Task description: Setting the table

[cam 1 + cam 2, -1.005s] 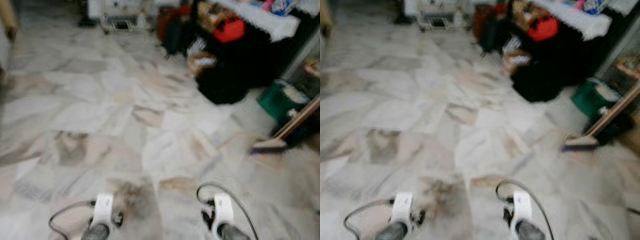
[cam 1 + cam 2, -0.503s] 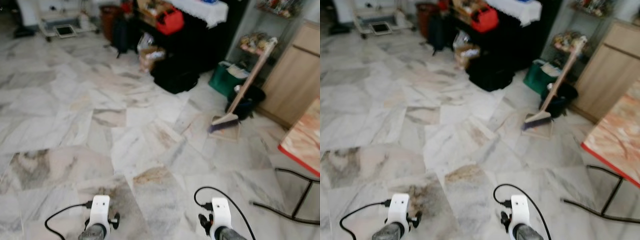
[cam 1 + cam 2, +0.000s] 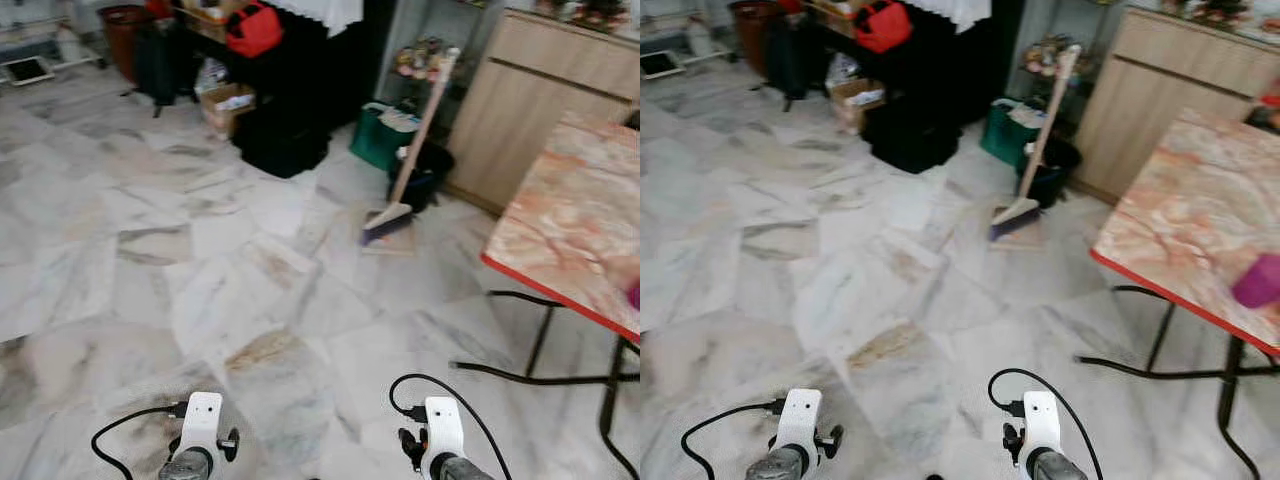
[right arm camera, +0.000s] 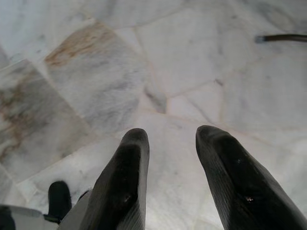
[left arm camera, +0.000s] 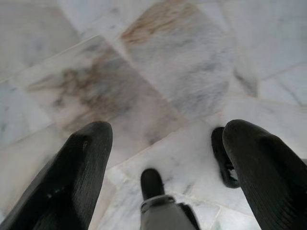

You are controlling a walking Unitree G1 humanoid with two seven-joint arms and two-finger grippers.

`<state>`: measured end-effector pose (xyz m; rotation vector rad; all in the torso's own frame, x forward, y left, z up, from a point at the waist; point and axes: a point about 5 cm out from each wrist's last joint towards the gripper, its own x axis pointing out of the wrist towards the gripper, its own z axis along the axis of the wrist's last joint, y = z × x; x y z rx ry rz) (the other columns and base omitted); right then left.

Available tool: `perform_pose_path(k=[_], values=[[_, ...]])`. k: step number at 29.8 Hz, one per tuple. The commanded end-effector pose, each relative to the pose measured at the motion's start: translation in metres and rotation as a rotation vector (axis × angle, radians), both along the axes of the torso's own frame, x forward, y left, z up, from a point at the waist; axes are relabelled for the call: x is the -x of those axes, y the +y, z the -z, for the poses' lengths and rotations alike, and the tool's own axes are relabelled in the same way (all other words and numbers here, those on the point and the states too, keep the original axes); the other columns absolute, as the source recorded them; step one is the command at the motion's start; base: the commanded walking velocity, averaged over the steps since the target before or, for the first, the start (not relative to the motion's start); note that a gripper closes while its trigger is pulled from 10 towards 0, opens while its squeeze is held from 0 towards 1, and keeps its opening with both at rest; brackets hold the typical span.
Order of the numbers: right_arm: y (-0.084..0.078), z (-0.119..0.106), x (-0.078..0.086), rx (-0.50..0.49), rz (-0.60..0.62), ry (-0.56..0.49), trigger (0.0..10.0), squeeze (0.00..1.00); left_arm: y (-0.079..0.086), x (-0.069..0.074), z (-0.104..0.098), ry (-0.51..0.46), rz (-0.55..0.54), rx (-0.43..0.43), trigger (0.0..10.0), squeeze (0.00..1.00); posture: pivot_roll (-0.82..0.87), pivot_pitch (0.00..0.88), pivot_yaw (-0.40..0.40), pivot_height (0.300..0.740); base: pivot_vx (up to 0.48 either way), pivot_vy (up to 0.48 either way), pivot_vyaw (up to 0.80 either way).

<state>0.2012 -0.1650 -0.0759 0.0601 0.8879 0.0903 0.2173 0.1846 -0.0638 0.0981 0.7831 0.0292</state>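
Note:
A table point(image 3: 1185, 215) with a marbled orange top and a red edge stands at the right, on thin black legs point(image 3: 1160, 335). A purple cup point(image 3: 1260, 282) sits near its front edge. Both arms hang low over the marble floor, the left arm point(image 3: 201, 432) and the right arm point(image 3: 441, 440) at the bottom of the eye views. In the left wrist view my left gripper point(image 5: 168, 132) is open wide and holds nothing. In the right wrist view my right gripper point(image 4: 172, 136) is open too, with bare floor between its fingers.
A broom point(image 3: 408, 150) leans by a green bin point(image 3: 378, 137) and a black bucket point(image 3: 428, 170) ahead. A wooden cabinet point(image 3: 545, 85) stands behind the table. Black bags point(image 3: 280, 140), a box point(image 3: 228, 100) and a red bag point(image 3: 252, 28) crowd the far side.
The camera has swung to the right: the clutter and broom slid left, and the table with the purple cup came into view. Both arms hang as before.

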Motion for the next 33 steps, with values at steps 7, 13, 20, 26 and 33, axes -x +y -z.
perform_pose_path(k=[7, 13, 20, 26, 33], values=[[-0.0064, -0.0001, 0.0008, 0.007, 0.024, -0.001, 10.0, 0.0, -0.0048, 0.0017, 0.0017, 0.009, 0.011, 0.013, 10.0, 0.0, 0.09, 0.114, -0.077, 0.74, 0.0, 0.0, -0.66], [-0.0067, 0.0008, 0.0025, 0.01, 0.017, 0.003, 10.0, 0.0, -0.0054, 0.0055, 0.0038, 0.016, 0.022, 0.004, 10.0, 0.0, 0.09, 0.115, -0.077, 0.74, 0.0, -0.39, -0.66], [-0.0085, 0.0013, 0.0039, 0.014, 0.023, 0.006, 10.0, 0.0, -0.0056, 0.0056, 0.0037, 0.011, 0.012, 0.019, 10.0, 0.0, 0.08, 0.104, -0.073, 0.74, 0.0, -0.274, -0.66], [-0.0086, 0.0003, 0.0018, 0.013, 0.033, 0.0, 10.0, 0.0, -0.006, 0.0016, 0.0015, 0.004, 0.03, 0.016, 10.0, 0.0, 0.08, 0.093, -0.068, 0.74, 0.0, 0.0, -0.66], [-0.0071, 0.0002, 0.0014, 0.01, 0.032, -0.001, 10.0, 0.0, -0.005, 0.0013, 0.0012, 0.004, 0.036, 0.014, 10.0, 0.0, 0.08, 0.083, -0.063, 0.74, 0.0, 0.0, -0.66]])
